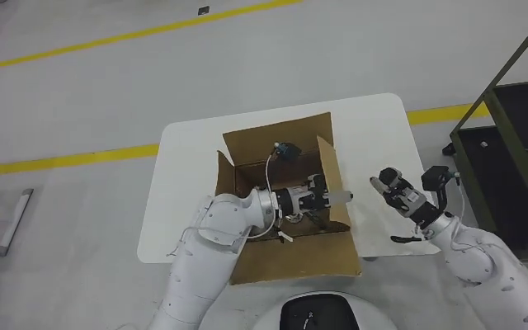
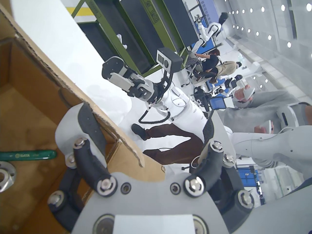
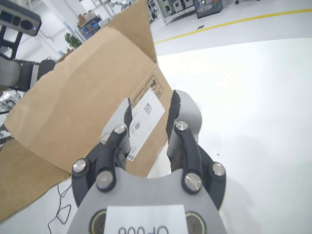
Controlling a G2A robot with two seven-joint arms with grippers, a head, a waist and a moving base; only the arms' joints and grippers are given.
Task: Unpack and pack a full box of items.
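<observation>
Jaws apart on both: the left gripper (image 2: 146, 120) sits over the right wall of the box (image 1: 272, 136), and the right gripper (image 3: 152, 105) hangs empty above the table (image 1: 190, 165) near its right edge. Mid-table, the box holds a green tool (image 2: 29, 155).

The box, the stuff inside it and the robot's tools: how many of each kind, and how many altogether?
Cardboard box: 1
Green handle in the box: 1
Silver metal part in the box: 1
Robot tools (left tool, right tool): 2
Total: 5
</observation>
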